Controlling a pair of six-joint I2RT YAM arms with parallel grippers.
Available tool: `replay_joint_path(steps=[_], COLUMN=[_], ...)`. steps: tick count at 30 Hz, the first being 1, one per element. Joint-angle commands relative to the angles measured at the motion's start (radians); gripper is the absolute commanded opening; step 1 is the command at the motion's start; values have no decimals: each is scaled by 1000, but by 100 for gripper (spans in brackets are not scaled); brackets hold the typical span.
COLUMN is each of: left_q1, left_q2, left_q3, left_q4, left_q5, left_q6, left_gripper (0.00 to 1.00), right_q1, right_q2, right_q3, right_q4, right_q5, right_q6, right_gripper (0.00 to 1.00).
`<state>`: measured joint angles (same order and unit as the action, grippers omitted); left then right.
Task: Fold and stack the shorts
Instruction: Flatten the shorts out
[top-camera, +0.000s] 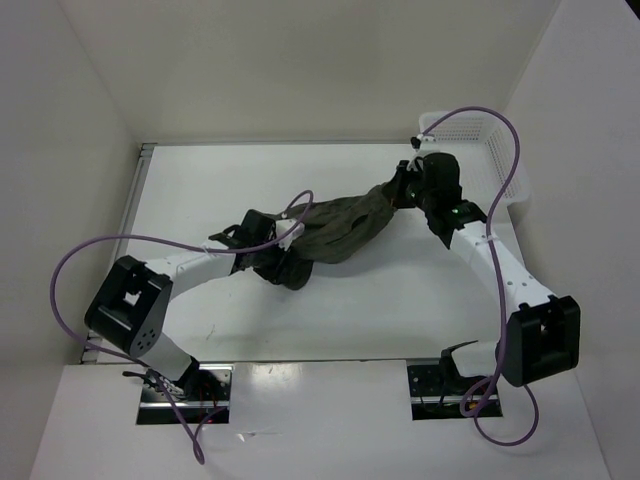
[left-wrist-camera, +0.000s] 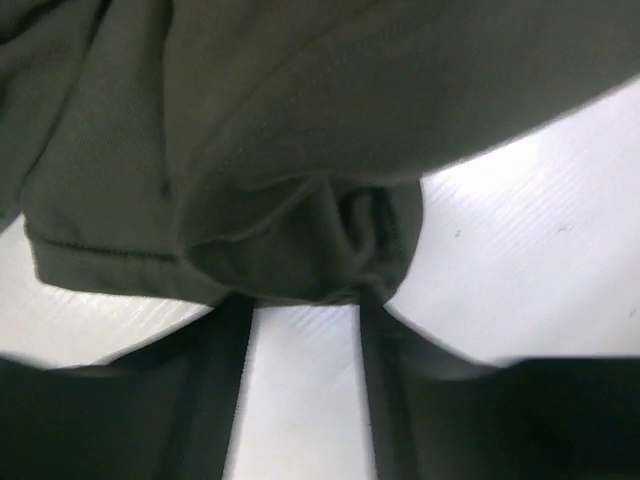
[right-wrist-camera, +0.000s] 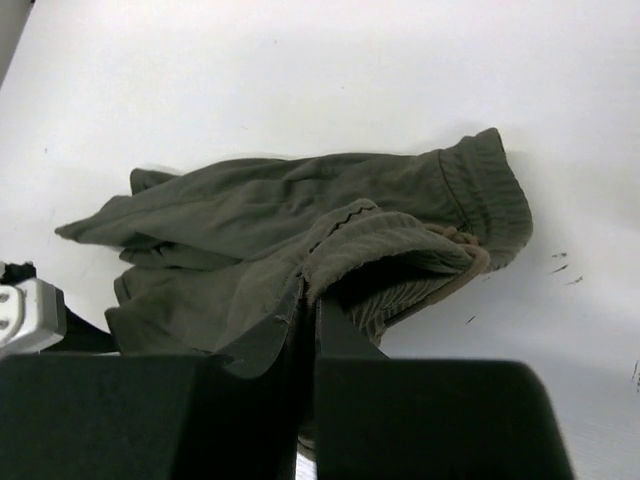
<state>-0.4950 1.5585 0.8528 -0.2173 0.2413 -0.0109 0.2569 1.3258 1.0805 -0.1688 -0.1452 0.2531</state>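
Right gripper (right-wrist-camera: 308, 300) is clamped tight on the waistband, and left gripper (left-wrist-camera: 302, 298) is closing on a thick fold at its tips. The shorts (top-camera: 340, 228) sag crumpled between the jaws, so an even outward pull should flatten them. Mind the white basket (top-camera: 497, 150) just behind the right jaws.
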Motion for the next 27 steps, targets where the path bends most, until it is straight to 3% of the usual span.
replay_joint_path(steps=[1, 2, 3, 5, 6, 11, 14, 16, 19, 22, 27], left_q1=[1, 1, 1, 1, 1, 33, 171, 266, 303, 312, 216], left_q2=[20, 35, 47, 58, 58, 58, 57, 57, 20, -60, -210], left_q3=[5, 5, 5, 31, 41, 130, 250, 417, 526, 491, 210], left_q4=[93, 122, 136, 162, 162, 180, 142, 64, 0, -66, -236], left_q5=[24, 24, 24, 1, -10, -178, -238, -238, -255, -280, -301], left_q6=[11, 11, 11, 11, 11, 11, 11, 11, 11, 11, 11], left_gripper=[44, 36, 20, 4, 0, 0, 0, 0, 0, 0, 0], right_q1=[-5, -16, -16, -36, -36, -84, -107, -117, -117, -117, -107], right_q2=[-42, -42, -42, -42, -42, 2, 88, 149, 197, 197, 122], right_q3=[-13, -13, -13, -13, -2, 38, 154, 260, 383, 417, 227], right_q4=[77, 86, 86, 86, 86, 120, 109, 109, 121, 121, 91], right_q5=[-14, -23, -24, -36, -50, -94, -119, -137, -165, -189, -198], right_q6=[5, 5, 5, 5, 5, 25, 25, 37, 49, 60, 93], right_gripper=[0, 0, 0, 0, 0, 0, 0, 0, 0, 0, 1])
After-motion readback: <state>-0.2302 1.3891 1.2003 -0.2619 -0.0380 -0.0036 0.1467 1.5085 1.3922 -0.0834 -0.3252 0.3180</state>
